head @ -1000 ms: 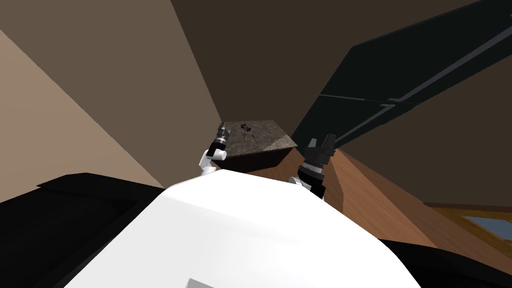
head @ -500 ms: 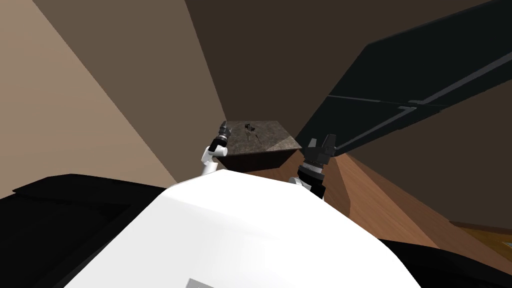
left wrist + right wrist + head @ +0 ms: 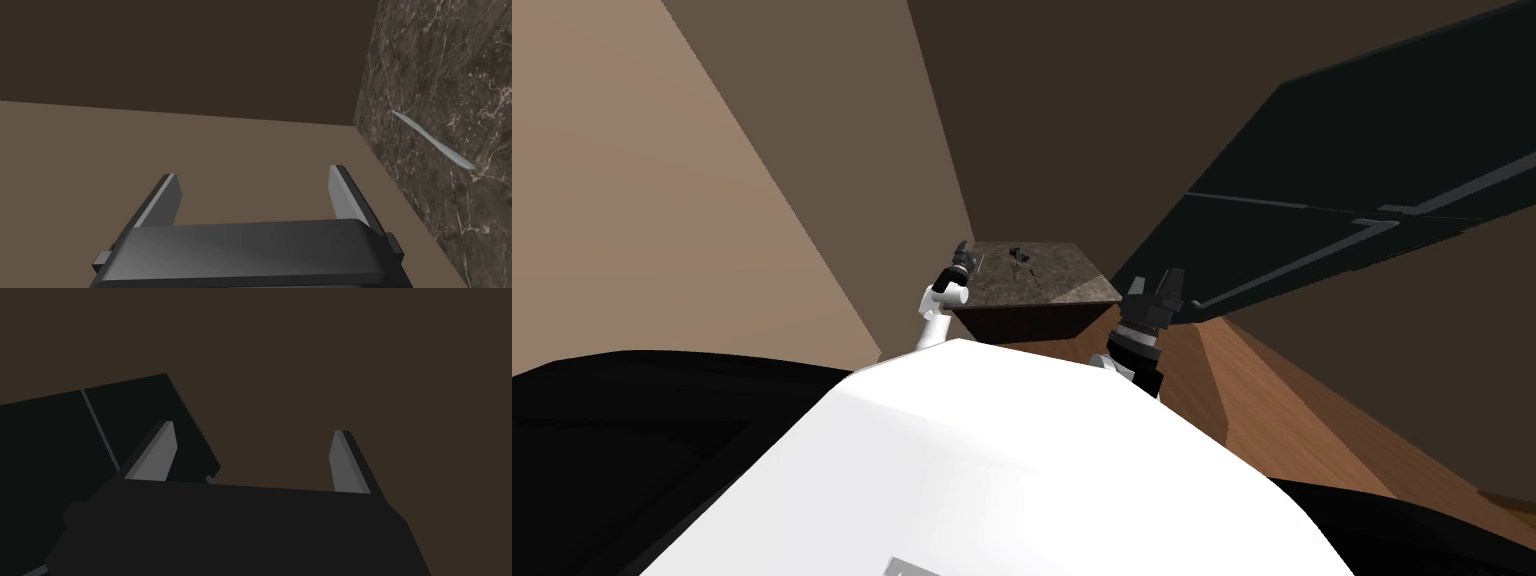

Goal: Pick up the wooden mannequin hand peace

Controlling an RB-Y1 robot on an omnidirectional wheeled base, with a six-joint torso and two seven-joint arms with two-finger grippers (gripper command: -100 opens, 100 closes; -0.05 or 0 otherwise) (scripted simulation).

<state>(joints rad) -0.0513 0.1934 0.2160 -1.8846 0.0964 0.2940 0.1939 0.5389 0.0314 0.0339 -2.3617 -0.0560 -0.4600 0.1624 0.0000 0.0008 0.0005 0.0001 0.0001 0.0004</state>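
A small dark mannequin hand (image 3: 1022, 263) stands near the middle of a dark marble tabletop (image 3: 1067, 272) ahead of me. My left gripper (image 3: 963, 257) is raised at the table's left edge, left of the hand and apart from it. In the left wrist view my left gripper (image 3: 253, 172) is open with nothing between its fingers, and the marble surface (image 3: 450, 75) lies beside it. My right gripper (image 3: 1153, 284) hovers off the table's right front corner. In the right wrist view my right gripper (image 3: 253, 428) is open and holds nothing.
A thin light grey sliver (image 3: 432, 140) lies on the marble close to my left gripper. A tall dark panelled door (image 3: 1362, 200) stands to the right of the table. Tan walls (image 3: 662, 200) close in on the left, and wooden floor (image 3: 1292, 400) runs along the right.
My body has turned a little, so the room has swung in the head view. My left gripper has risen slightly along the table's left edge. The right gripper has stayed in place.
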